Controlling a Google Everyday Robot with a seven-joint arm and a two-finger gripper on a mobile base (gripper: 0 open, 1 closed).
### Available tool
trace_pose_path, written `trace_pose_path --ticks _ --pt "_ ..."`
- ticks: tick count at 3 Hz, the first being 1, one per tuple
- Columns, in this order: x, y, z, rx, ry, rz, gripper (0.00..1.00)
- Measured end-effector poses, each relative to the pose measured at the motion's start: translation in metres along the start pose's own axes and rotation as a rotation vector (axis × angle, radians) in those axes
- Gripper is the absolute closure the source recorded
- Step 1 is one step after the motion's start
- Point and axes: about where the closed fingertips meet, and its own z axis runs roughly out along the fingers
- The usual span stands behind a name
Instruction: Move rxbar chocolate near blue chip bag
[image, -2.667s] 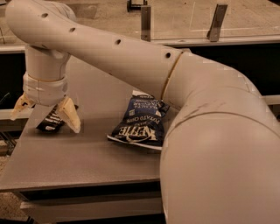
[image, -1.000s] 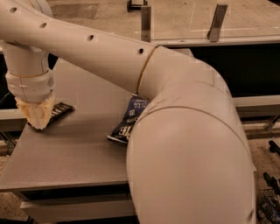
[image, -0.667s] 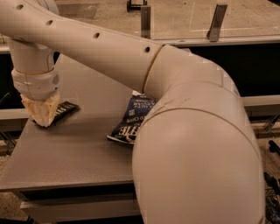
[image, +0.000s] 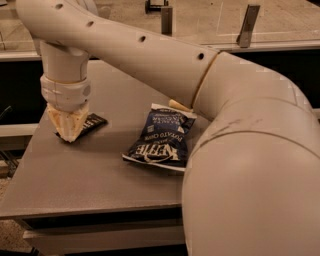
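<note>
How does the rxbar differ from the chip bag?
The rxbar chocolate is small, flat, black; the blue chip bag is far larger, crinkly, dark blue. The gripper, at table left, is shut on the rxbar chocolate; the blue chip bag lies free. Both are dark packets.

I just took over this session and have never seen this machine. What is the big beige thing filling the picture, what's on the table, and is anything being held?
There is one camera view, looking down on a gray table. The big beige shape is the robot's single arm. It passes close to the lens, so it looks huge. At the left it ends in the hand, which points down at the table. Its two fingers are pinched together on the left end of the rxbar chocolate, a small black wrapper. To the right, apart from the bar, lies the blue chip bag marked Kettle. A pale yellow corner peeks out from behind the bag. The rest of that item is hidden.
</note>
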Motion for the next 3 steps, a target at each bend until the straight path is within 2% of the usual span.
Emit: trace_pose_path --ticks 1,3 --pt "0.009 0.027 -0.003 0.025 -0.007 0.063 1.0" --pt "0.015 0.074 -0.008 0.067 -0.011 0.15 1.0"
